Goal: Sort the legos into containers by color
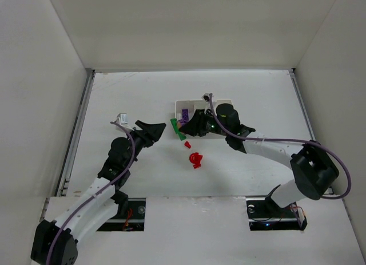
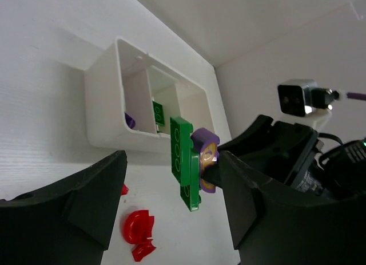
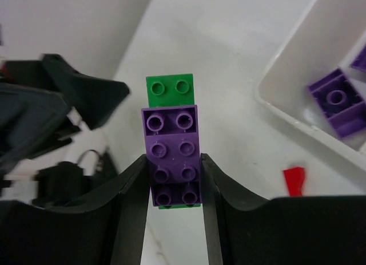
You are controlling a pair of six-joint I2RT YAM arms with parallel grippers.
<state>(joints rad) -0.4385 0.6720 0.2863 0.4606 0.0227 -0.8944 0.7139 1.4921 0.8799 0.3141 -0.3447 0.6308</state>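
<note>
Right jaws are seen clamped on the sides of a purple brick (image 3: 174, 156), which is stuck flat against two green bricks joined with an offset; the stack is held in the air just in front of the white tray (image 1: 178, 105). Left jaws are held wide apart and empty, close to the free end of the green bricks but not touching them. The step in hand is judged to be the pulling apart of the purple and green bricks. It would be done best if the left jaws were brought squarely over the exposed green end and closed on its long edges only, clear of the purple one. The green bricks should then be peeled off at an angle rather than dragged straight, so that no piece is flicked away. Purple bricks are seen in an end compartment and a green brick (image 2: 158, 113) in the middle one. Red pieces (image 1: 195, 159) lie on the bench (image 1: 143, 99), not yet sorted.
</note>
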